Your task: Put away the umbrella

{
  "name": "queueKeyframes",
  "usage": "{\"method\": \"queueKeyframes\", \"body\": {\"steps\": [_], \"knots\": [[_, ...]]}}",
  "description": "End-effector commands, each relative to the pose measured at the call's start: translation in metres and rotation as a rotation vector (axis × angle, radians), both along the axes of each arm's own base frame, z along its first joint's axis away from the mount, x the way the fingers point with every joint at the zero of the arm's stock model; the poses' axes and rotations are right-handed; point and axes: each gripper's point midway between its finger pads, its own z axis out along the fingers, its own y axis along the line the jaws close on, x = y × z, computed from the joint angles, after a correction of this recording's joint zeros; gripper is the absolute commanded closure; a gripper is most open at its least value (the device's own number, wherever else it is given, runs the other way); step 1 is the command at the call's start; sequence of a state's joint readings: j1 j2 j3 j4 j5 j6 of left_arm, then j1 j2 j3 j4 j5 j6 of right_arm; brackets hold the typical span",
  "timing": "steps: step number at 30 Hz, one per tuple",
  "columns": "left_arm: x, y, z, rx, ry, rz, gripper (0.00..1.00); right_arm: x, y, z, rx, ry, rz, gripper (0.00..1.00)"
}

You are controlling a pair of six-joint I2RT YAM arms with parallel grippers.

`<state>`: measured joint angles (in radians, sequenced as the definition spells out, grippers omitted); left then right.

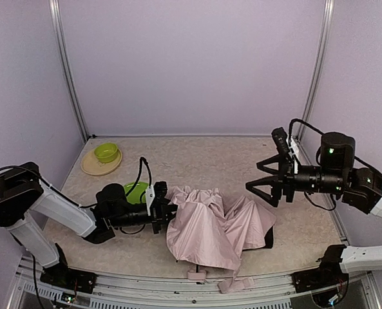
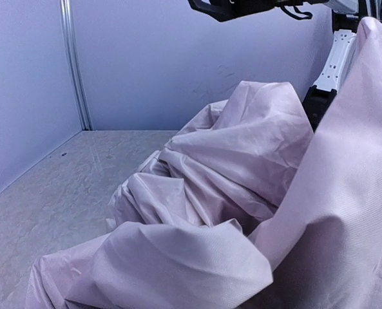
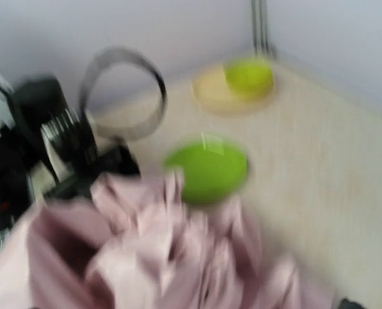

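If tugging with the left tool (image 1: 169,212), shut seemingly on the left hem of the umbrella (image 1: 203,226) heaped near-middle on the bench (image 1: 210,158), right tool (image 1: 257,177) wide open and empty, risks slipping off thin fabric or bumping the green plate (image 1: 134,190).

Surface: beige speckled table (image 1: 210,154).
Near centre: pale pink umbrella (image 1: 210,225), fabric crumpled.
Left of it: green plate (image 1: 134,188), close by.
Far-left corner: tan plate (image 1: 95,167).

Robot lab test cell, plain lilac walls (image 1: 191,64), aluminium frame posts (image 1: 69,77), speckled table (image 1: 210,158)
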<state>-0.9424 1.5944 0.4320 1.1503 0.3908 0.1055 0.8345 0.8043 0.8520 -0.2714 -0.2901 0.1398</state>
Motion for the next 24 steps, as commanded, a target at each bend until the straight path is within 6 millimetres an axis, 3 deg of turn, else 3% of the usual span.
{"method": "queueKeyframes", "body": {"steps": [1,4,8,14,18,24], "knots": [[0.022,0.000,0.000,-0.011,0.021,0.089,1.00,0.007,-0.019,-0.067,-0.137,0.350,-0.176,0.05],[0.033,0.003,-0.005,0.001,0.041,0.127,1.00,0.007,-0.034,-0.099,-0.230,0.538,-0.298,0.10],[0.048,0.006,-0.020,0.041,0.079,0.174,1.00,0.001,-0.051,-0.125,-0.301,0.670,-0.404,0.18],[0.070,0.006,-0.029,0.013,0.210,0.197,1.00,-0.002,-0.053,-0.122,-0.259,0.669,-0.424,0.26],[0.085,0.005,-0.029,-0.053,0.325,0.185,1.00,-0.013,-0.027,-0.128,-0.204,0.698,-0.309,0.31],[0.106,0.020,-0.034,-0.031,0.309,0.347,1.00,-0.041,0.033,-0.169,-0.057,0.709,-0.199,0.29]]}}
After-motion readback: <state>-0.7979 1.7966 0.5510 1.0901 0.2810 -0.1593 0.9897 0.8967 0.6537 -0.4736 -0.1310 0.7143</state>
